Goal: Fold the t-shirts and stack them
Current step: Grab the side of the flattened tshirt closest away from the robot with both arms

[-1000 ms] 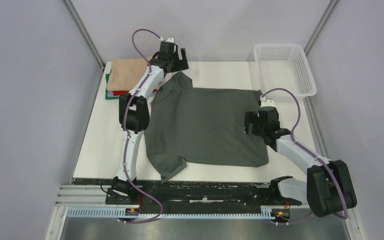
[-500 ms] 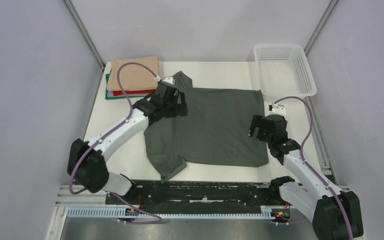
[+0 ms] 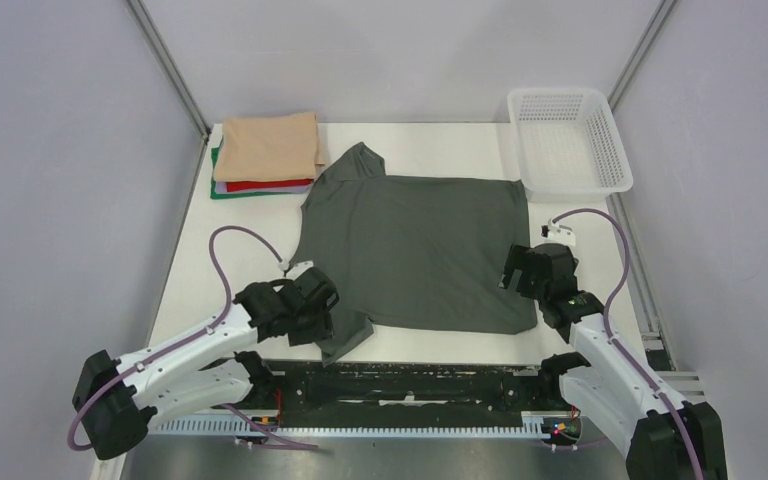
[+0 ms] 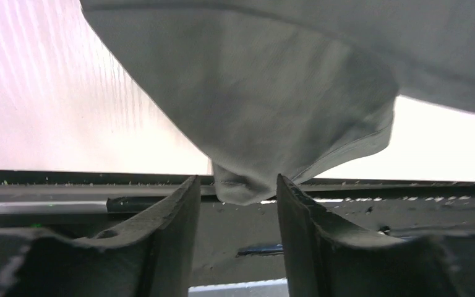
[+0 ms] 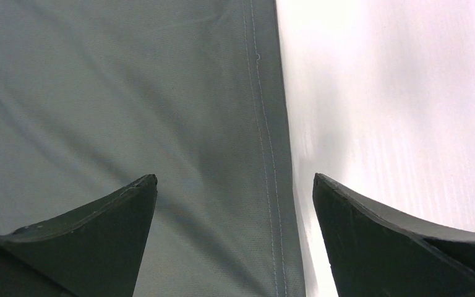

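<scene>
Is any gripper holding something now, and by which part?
Nothing is gripped. The left gripper is open around a sleeve tip of the grey t-shirt; the right gripper is open above its hem.

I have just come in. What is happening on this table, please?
Two robot arms are working on a dark grey t-shirt spread flat on the table. The left tool is open around the tip of the near sleeve, not yet closed on it. The right tool hangs open above the shirt's hem at the right. Folded shirts, tan on top, lie stacked at the far left corner.
</scene>
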`<state>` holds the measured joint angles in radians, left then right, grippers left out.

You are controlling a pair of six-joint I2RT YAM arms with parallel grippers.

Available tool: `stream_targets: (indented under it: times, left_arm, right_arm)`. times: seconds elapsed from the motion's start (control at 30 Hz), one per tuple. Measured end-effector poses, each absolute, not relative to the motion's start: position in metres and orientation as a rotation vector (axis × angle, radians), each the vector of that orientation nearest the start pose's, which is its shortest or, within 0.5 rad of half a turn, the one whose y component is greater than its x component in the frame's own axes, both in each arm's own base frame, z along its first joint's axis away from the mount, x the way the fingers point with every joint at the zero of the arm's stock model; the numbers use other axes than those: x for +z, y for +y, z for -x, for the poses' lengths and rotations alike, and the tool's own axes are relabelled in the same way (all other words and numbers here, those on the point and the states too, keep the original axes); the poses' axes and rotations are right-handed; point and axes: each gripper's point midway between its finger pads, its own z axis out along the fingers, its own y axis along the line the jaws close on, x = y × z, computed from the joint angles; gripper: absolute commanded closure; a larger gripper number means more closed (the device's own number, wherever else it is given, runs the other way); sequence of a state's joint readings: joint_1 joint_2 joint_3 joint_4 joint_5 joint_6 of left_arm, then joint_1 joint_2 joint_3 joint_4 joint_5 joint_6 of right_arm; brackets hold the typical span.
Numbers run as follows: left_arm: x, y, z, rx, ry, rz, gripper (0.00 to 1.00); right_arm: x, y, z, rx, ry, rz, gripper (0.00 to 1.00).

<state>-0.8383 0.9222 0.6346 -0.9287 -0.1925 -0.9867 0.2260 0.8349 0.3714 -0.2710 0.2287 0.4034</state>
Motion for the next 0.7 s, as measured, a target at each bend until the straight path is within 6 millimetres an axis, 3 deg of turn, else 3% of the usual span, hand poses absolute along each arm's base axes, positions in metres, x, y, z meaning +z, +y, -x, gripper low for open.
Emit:
stream_targets:
  times: [0.07, 0.37, 0.63, 0.7]
  left_arm:
    - [0.057, -0.134, -0.105, -0.229, 2.809, 0.264, 0.59]
    - [0.031, -0.133, -0.079, -0.191, 2.940, 0.278, 0.56]
    - [0.012, -0.145, -0.080, -0.228, 2.972, 0.283, 0.56]
    - [0.012, -0.150, -0.080, -0.252, 2.981, 0.281, 0.63]
  right_arm:
    - [0.057, 0.031, -0.246, 0.055, 2.264, -0.320, 0.02]
    - [0.058, 0.025, -0.243, 0.016, 2.260, -0.324, 0.02]
    - [0.057, 0.021, -0.241, -0.013, 2.268, -0.310, 0.02]
    - [0.057, 0.020, -0.241, -0.019, 2.267, -0.308, 0.02]
